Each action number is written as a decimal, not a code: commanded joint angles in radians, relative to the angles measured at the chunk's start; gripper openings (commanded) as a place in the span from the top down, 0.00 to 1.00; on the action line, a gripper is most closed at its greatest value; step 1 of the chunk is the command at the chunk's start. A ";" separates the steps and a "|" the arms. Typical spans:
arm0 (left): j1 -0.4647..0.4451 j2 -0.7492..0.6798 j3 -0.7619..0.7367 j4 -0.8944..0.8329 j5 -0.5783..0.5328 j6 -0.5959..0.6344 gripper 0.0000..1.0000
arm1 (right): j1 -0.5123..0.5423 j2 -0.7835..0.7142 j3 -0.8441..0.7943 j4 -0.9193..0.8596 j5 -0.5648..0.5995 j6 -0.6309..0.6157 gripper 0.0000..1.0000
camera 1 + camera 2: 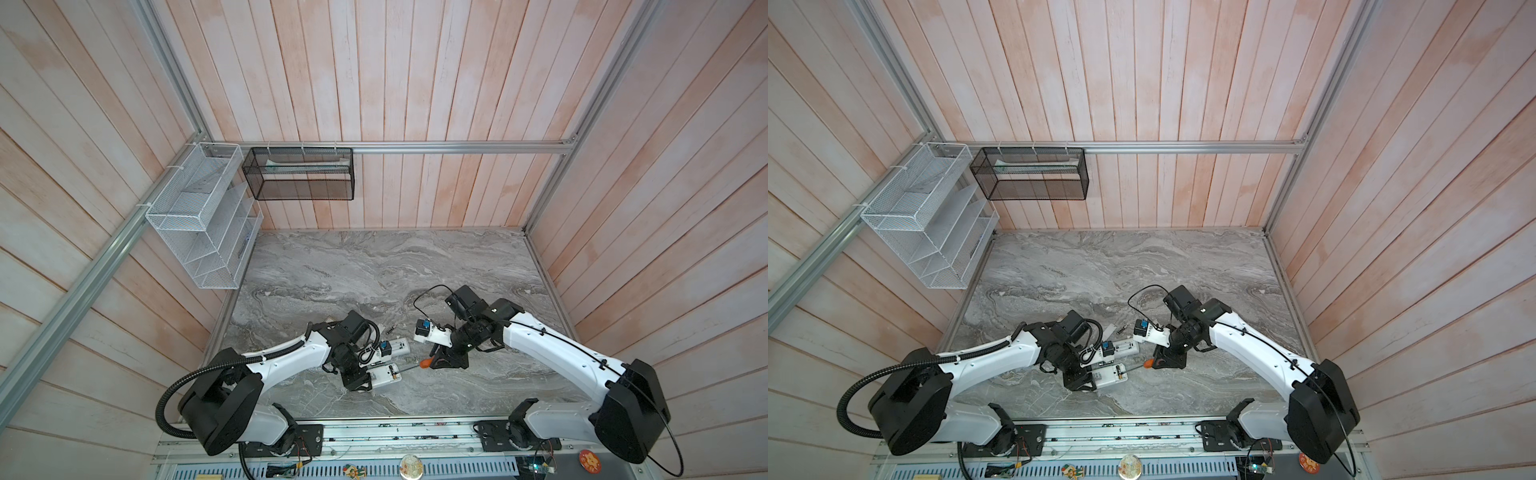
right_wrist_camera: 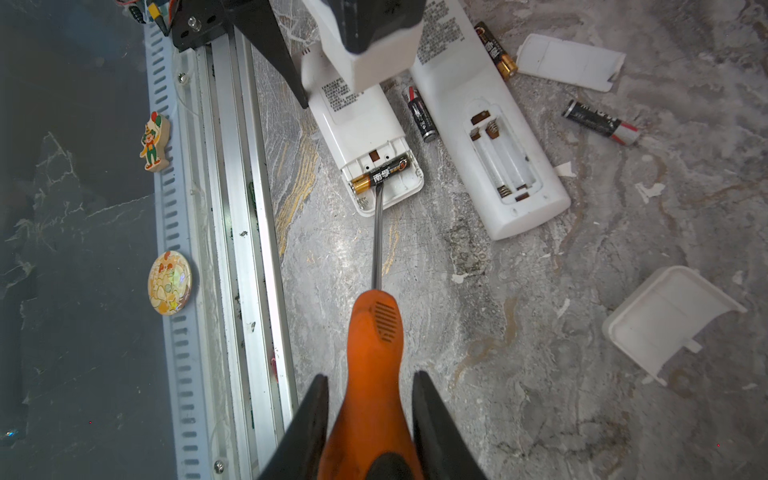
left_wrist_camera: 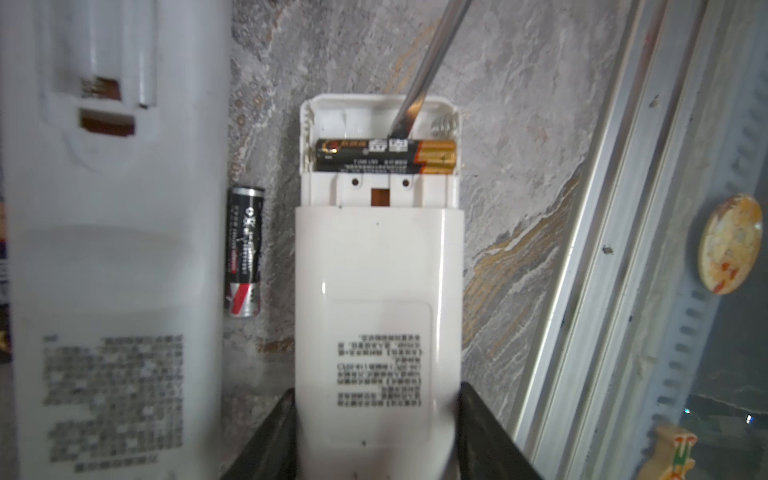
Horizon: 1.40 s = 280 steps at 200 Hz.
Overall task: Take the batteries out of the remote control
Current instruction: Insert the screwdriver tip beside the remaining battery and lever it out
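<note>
1. The right gripper is pinched on the orange handle of a screwdriver, one jaw on each side of it.
2. The steel shaft runs from the handle to the small remote, and the flat tip touches the side of the loaded battery near its middle.
3. The left gripper is clamped on the small remote at the end away from its open compartment, jaws pressed against both long edges.
4. The loaded battery is thin and black with a gold band at one end and white print. It lies crosswise in the slot nearer the small remote's body. The slot by the end wall is bare, with a coil spring in its corner.
5. A nearest loose battery, black with a silver and red end, lies on the tabletop just beside the small remote, between it and the big remote.
6. The big remote lies back up, and both its slots are bare.
7. Beyond the big remote from the small remote, a gold-ended battery lies against its far edge, next to a flat cover.
8. A far battery, black with a red and silver end, lies farther from the small remote.
9. A curved cover lies well apart from the small remote, hollow side up.
</note>
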 commanded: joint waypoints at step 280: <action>0.011 -0.071 -0.012 0.062 -0.039 0.007 0.64 | -0.030 0.106 0.283 -0.144 -0.025 0.414 1.00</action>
